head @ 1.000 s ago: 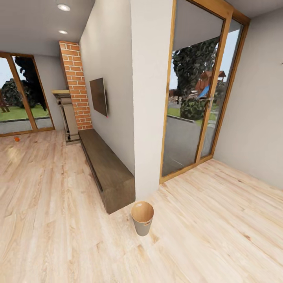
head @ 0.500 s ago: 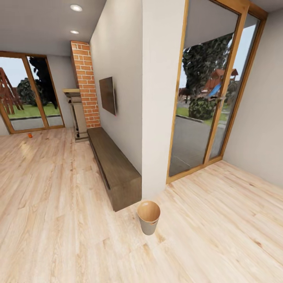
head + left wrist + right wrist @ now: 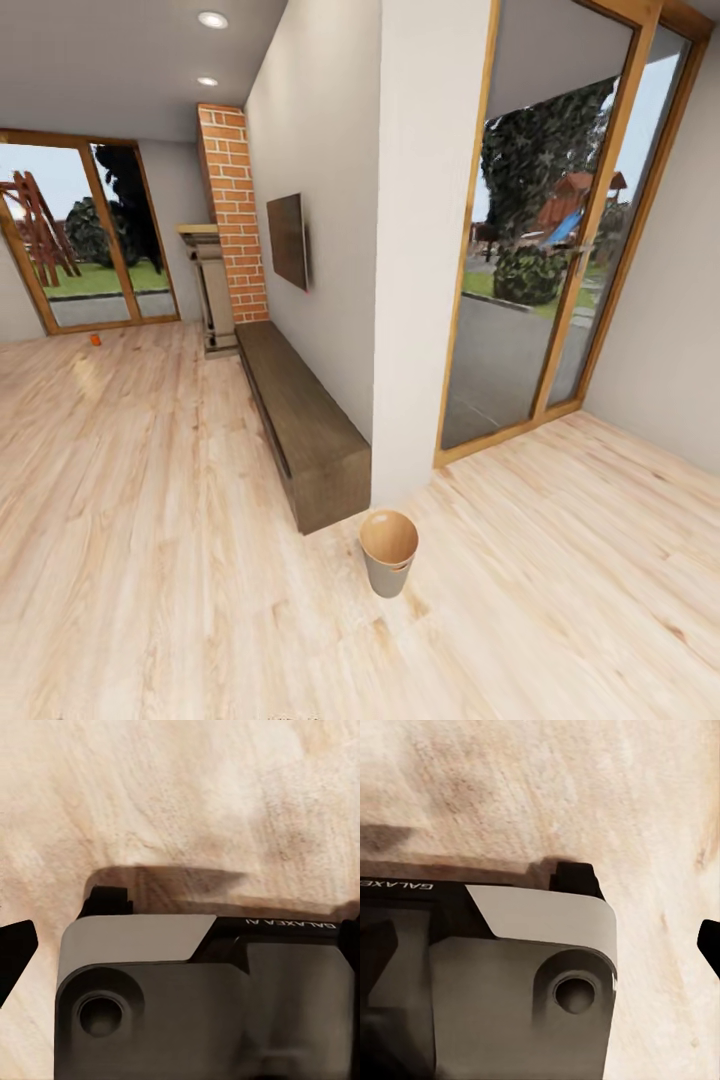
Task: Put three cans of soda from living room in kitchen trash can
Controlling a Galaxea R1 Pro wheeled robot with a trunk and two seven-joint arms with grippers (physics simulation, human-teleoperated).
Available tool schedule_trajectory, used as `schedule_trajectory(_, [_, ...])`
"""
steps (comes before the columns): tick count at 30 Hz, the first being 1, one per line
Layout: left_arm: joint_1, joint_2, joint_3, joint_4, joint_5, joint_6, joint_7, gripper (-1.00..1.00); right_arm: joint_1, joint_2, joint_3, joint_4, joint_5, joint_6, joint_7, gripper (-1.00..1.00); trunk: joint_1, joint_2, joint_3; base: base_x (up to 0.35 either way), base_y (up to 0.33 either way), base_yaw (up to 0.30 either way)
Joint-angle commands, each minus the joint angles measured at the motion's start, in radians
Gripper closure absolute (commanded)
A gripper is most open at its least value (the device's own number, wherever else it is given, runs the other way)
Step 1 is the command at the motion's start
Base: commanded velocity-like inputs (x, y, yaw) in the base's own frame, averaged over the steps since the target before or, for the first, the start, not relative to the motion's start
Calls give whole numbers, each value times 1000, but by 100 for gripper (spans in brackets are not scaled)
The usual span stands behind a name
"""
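A small round tapered wastebasket (image 3: 389, 565), grey outside and tan inside, stands upright on the pale wood-plank floor (image 3: 150, 520) in the near middle of the head view, just right of the near end of a long low dark-brown wooden bench (image 3: 300, 420). The bench runs along a white wall toward a red-brick chimney column (image 3: 233, 215) with a flat dark screen (image 3: 289, 240) mounted on the wall near it. Far to the left, on the floor in front of a wood-framed glass door (image 3: 90, 235), lies 1 small orange-red can of soda (image 3: 95, 340), well apart from the wastebasket. Whether it stands or lies is too small to tell, and I see nothing inside the wastebasket.

Both wrist views look down on plank floor over the robot's own grey and black housing. A dark tip shows at the edge of each, but the fingers are not shown plainly, so I cannot tell whether either claw is wide, narrow or holding anything.

The step in hand looks like travel: the robot is on its way with the bin close and the can far off. The next move, in my judgement, calls for driving left and far across the open floor toward that can, stopping near enough for 1 arm to reach down and grip it.
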Motion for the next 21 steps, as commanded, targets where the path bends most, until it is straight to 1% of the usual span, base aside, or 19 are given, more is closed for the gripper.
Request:
schedule_trajectory(1, [0,0,0,0,0,0,0,-100,0,0,0,0,0,0,0,-100,0,0,-1,0,0,213])
schedule_trajectory(21, [0,0,0,0,-1,-8,0,-100,0,0,0,0,6,2,-2,-100,0,0,-16,0,0,225])
